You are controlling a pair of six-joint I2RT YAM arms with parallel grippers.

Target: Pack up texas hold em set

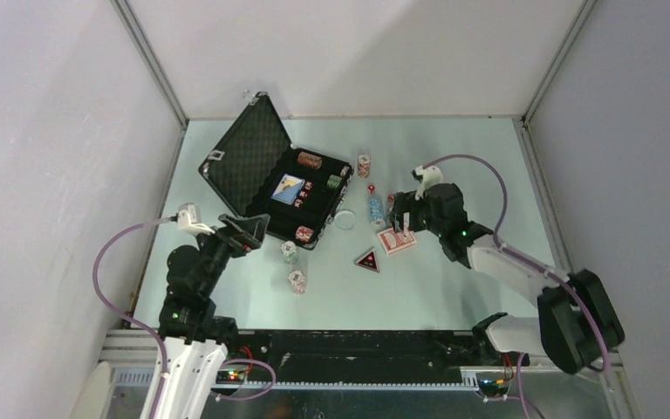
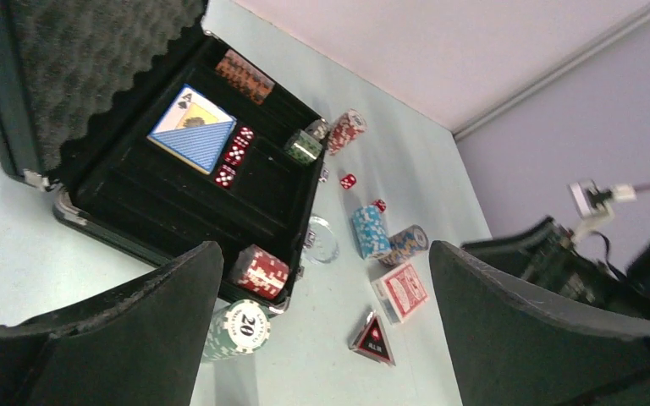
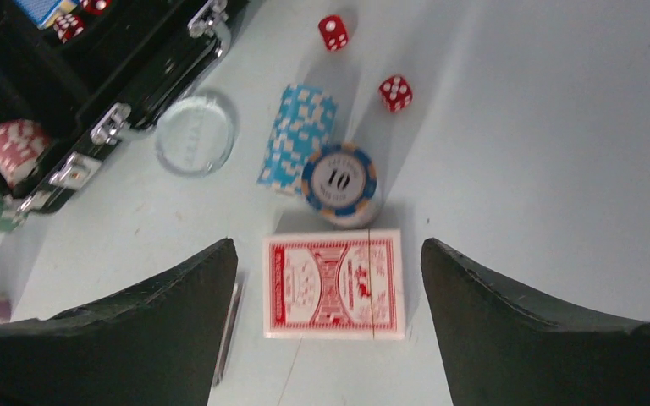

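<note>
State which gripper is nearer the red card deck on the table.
Right. The right gripper hangs open just above the red card deck; the left gripper is beside the briefcase.

A lab test cell: plain white walls (image 1: 358,52) enclosing a pale table (image 1: 419,297).

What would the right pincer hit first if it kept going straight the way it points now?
Probably the red card deck, lying flat and centred ahead of the open right pincer. Depth is unclear, so that's likely, not certain.
</note>
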